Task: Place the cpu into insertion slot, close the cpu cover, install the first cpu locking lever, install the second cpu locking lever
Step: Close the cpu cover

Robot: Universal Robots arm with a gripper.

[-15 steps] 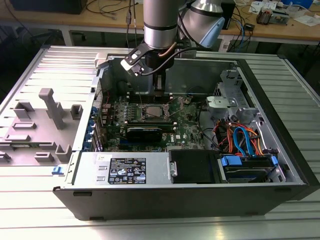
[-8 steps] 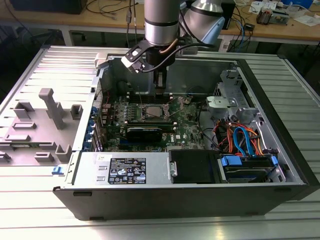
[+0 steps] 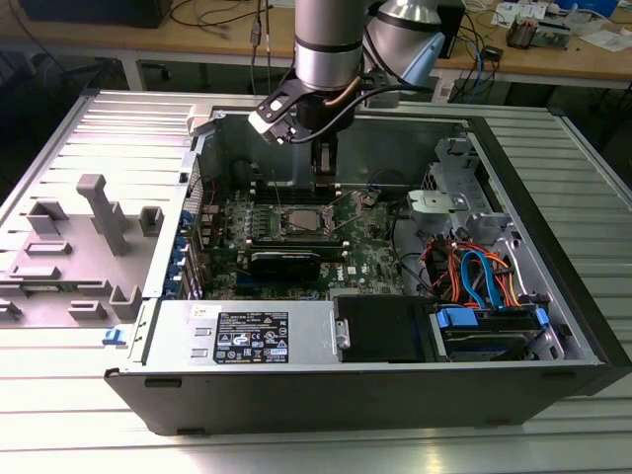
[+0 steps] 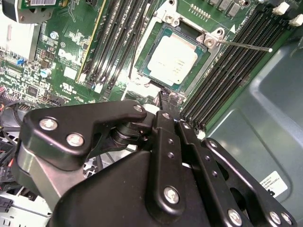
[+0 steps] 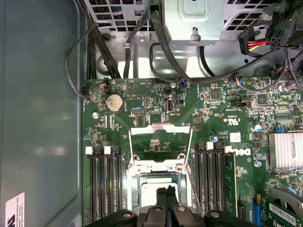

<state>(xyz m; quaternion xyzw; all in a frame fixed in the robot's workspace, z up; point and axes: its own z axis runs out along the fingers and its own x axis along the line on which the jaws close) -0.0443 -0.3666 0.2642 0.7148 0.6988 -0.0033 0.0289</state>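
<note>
Open computer case (image 3: 553, 296) on the bench, motherboard (image 3: 370, 252) flat on its floor. The insertion slot (image 5: 138, 185) is mid-board, toward the far wall, flanked by memory slots (image 4: 227, 61). The cpu (image 4: 173, 59) lies seated in it, silver top up and square to the dark rim. The cpu cover (image 5: 161, 128) is swung back off the slot, on the side facing the cable runs (image 5: 156, 52), with green board showing through its cut-out. One thin locking lever (image 4: 241, 45) juts free over the memory slots, unlatched. The gripper (image 5: 166, 193) hangs just above the slot's edge, near the cover hinge. Its fingers are pressed together with nothing between them, and they touch neither chip nor cover as far as I can tell. Handling, judged: the chip is light, stiff and slick-topped, with fragile contacts beneath. It is best taken by opposite edges and never pushed down. The cover is thin, rigid sheet on a hinge, and is best met at its free outer bar.
</note>
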